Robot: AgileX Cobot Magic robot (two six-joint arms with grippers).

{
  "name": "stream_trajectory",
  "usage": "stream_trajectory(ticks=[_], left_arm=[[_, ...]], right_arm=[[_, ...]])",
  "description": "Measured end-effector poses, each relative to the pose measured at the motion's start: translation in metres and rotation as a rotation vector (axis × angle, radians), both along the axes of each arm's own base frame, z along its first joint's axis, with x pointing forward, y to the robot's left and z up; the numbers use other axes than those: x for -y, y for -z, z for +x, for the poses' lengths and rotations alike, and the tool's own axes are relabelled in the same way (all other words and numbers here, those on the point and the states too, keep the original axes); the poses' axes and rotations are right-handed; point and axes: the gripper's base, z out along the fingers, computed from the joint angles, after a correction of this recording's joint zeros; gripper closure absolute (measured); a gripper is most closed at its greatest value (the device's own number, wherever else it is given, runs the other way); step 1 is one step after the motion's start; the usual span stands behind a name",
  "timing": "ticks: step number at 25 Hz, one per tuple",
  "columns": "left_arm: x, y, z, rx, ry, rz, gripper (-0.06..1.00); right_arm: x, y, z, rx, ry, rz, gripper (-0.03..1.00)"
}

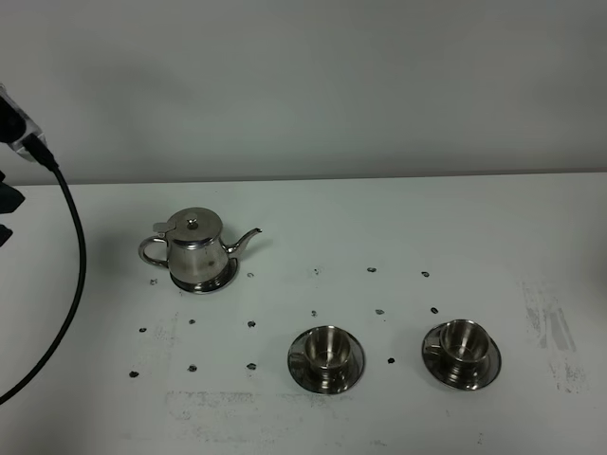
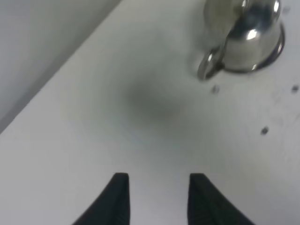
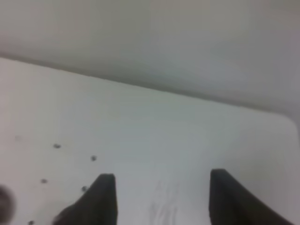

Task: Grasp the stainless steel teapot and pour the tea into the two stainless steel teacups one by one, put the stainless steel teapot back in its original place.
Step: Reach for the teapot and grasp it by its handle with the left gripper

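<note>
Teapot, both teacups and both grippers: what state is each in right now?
stainless steel teapot: upright, lid shut, not held.
left teacup: upright, looks empty.
right teacup: upright, looks empty.
left gripper: open, holding nothing.
right gripper: open, holding nothing.

My right wrist feed shows the right gripper (image 3: pixel 162 175) with its two dark fingers (image 3: pixel 101 197) spread wide and only the white table (image 3: pixel 154 136) between them. A few small dark specks (image 3: pixel 56 146) dot the surface just beside one finger. Beyond the fingers, the table's edge meets a grey wall (image 3: pixel 187 42). The whole picture is soft and blurred.
</note>
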Motion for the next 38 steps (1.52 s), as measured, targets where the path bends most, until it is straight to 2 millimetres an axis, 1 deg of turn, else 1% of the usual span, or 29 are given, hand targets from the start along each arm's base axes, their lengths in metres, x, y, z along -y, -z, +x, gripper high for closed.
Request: stream_trajectory(ticks=[5,8,10,12,15,16,18,22,25,27,31,34,38], left_arm=[[0.0,0.0,0.003,-0.033,0.014,0.005,0.62],[-0.001,0.0,0.007,-0.05,0.023,0.009,0.61],[-0.002,0.004,0.012,-0.058,0.036,0.023,0.56],[-0.003,0.009,0.018,-0.062,0.066,0.044,0.5],[-0.004,0.018,0.026,-0.057,0.095,0.068,0.37],[-0.004,0.021,0.029,-0.054,0.099,0.073,0.34],[-0.005,0.024,0.034,-0.05,0.101,0.079,0.3],[-0.006,0.035,0.047,-0.068,0.111,0.087,0.3],[-0.004,0.043,0.055,-0.089,0.133,0.12,0.31],[0.001,0.046,0.061,-0.108,0.152,0.139,0.31],[0.014,0.05,0.073,-0.118,0.194,0.183,0.31],[0.024,0.055,0.083,-0.121,0.223,0.211,0.31],[0.035,0.057,0.09,-0.129,0.239,0.243,0.31]], right_arm=[[0.002,0.011,-0.065,0.038,0.061,0.069,0.51],[0.004,0.021,-0.097,0.045,0.081,0.066,0.51],[0.005,0.029,-0.113,0.039,0.09,0.053,0.51],[0.006,0.038,-0.128,0.013,0.096,0.046,0.51],[0.006,0.052,-0.145,-0.006,0.099,0.044,0.51],[0.007,0.059,-0.149,-0.013,0.101,0.04,0.51],[0.008,0.073,-0.158,-0.006,0.108,0.027,0.51],[0.011,0.108,-0.172,-0.002,0.125,0.0,0.51],[0.012,0.125,-0.183,0.035,0.131,-0.008,0.51],[0.011,0.131,-0.187,0.052,0.129,0.0,0.51],[0.009,0.141,-0.185,0.014,0.118,0.017,0.51],[0.009,0.142,-0.185,0.01,0.119,0.019,0.51],[0.009,0.141,-0.185,0.01,0.12,0.021,0.51]])
